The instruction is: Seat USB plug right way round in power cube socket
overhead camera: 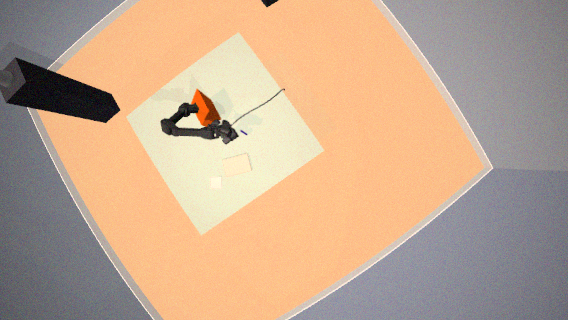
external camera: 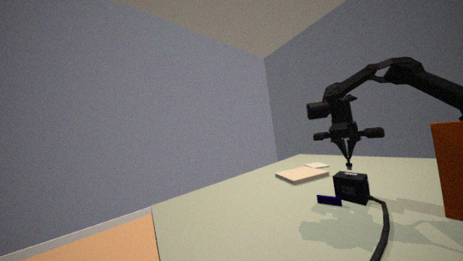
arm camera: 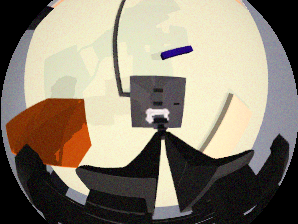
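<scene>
The black power cube (external camera: 350,188) (arm camera: 157,96) stands on the pale green table (external camera: 244,212), with its thick black cable (external camera: 383,228) (arm camera: 120,30) (overhead camera: 260,104) trailing away. My gripper (external camera: 348,160) (arm camera: 161,135) (overhead camera: 231,134) points straight down and is shut on the small USB plug (external camera: 349,165) (arm camera: 157,115). It holds the plug a little above the cube's top, over the socket and clear of it. In the wrist view the plug shows at my fingertips against the cube's top face. The socket itself is hidden behind it.
A small blue flat piece (external camera: 329,200) (arm camera: 176,51) (overhead camera: 244,132) lies beside the cube. A beige pad (external camera: 302,174) (overhead camera: 236,164) and a small white pad (external camera: 316,165) (overhead camera: 215,182) lie farther off. A tall orange box (external camera: 448,167) (arm camera: 53,129) (overhead camera: 204,107) stands by the arm's base.
</scene>
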